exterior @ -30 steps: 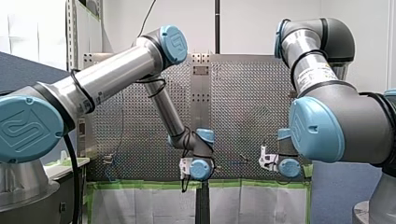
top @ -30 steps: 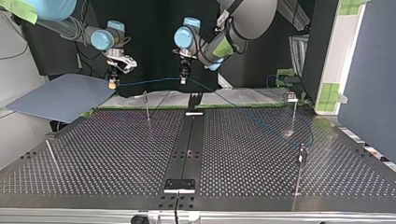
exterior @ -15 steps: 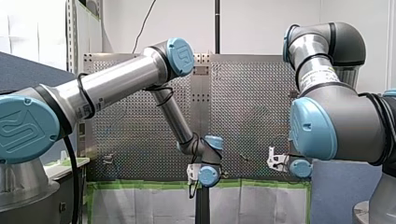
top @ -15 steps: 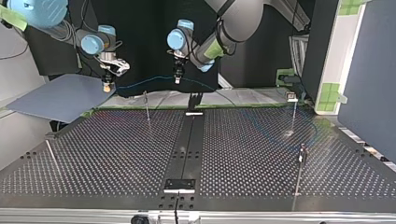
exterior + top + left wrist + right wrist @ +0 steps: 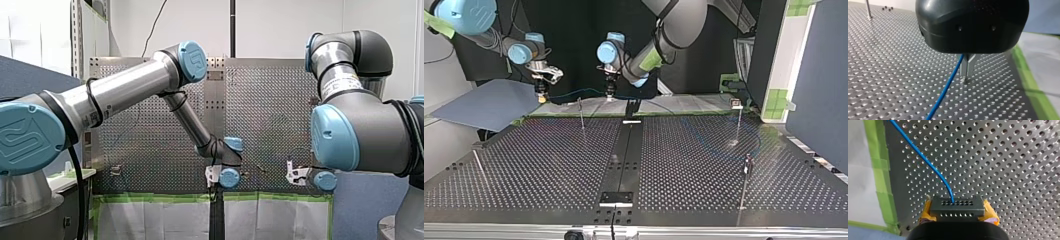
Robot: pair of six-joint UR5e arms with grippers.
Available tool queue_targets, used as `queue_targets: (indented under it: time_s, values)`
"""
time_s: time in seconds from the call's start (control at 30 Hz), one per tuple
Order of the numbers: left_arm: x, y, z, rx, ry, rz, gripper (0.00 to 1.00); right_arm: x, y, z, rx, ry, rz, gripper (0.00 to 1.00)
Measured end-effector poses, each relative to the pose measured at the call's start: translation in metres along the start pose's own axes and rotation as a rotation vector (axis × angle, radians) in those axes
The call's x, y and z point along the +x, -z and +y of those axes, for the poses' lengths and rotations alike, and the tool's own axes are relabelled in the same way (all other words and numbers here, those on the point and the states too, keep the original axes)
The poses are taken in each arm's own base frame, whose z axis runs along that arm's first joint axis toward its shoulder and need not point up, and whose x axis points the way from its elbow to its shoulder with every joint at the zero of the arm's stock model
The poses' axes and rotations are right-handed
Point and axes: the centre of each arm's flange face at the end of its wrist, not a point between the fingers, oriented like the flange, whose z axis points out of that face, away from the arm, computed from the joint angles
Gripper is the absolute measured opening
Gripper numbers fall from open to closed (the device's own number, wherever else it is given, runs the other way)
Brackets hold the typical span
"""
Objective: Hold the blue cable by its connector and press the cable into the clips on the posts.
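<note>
In the right wrist view my right gripper [image 5: 958, 206] has its yellow pads [image 5: 927, 210] shut on the black connector [image 5: 957, 208]. The blue cable [image 5: 923, 157] leaves it and runs ahead over the perforated plate. My left gripper [image 5: 967, 71] has its metal fingers shut on the blue cable [image 5: 945, 90] a little above the table. In the top view my right gripper [image 5: 541, 96] hangs at the far left and my left gripper [image 5: 609, 94] near the middle. The cable [image 5: 574, 92] is stretched between them, above a thin post [image 5: 581, 114].
More posts stand at the top view's right [image 5: 738, 122], near right [image 5: 745, 182] and near left [image 5: 479, 167]. A black rail [image 5: 624, 155] runs down the table's middle. Green tape [image 5: 880, 170] edges the table beside my right gripper. A blue-grey panel [image 5: 489, 102] lies at the far left.
Both grippers have moved toward the top view's left and come down a little, carrying the cable with them. Both grips are unchanged.
</note>
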Motion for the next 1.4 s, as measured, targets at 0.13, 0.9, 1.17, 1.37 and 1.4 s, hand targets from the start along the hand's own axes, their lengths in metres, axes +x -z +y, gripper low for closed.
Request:
queue_targets:
  time_s: [0.13, 0.9, 1.17, 1.37, 1.4]
  values:
    - [-0.011, -0.012, -0.003, -0.001, 0.012, -0.023, 0.0, 0.003, -0.004, 0.004, 0.023, -0.004, 0.014, 0.0]
    - [0.004, -0.03, 0.006, -0.005, -0.007, 0.003, 0.0, 0.013, -0.016, 0.029, 0.162, -0.068, 0.057, 0.0]
    - [0.01, -0.034, 0.007, -0.012, -0.023, 0.032, 0.0, 0.016, -0.021, 0.047, 0.146, -0.083, 0.069, 0.0]
    - [0.01, -0.034, 0.008, -0.015, -0.03, 0.041, 0.0, 0.016, -0.021, 0.064, 0.108, -0.092, 0.07, 0.0]
    - [0.01, -0.034, 0.009, -0.015, -0.032, 0.042, 0.0, 0.016, -0.021, 0.066, 0.106, -0.093, 0.071, 0.0]
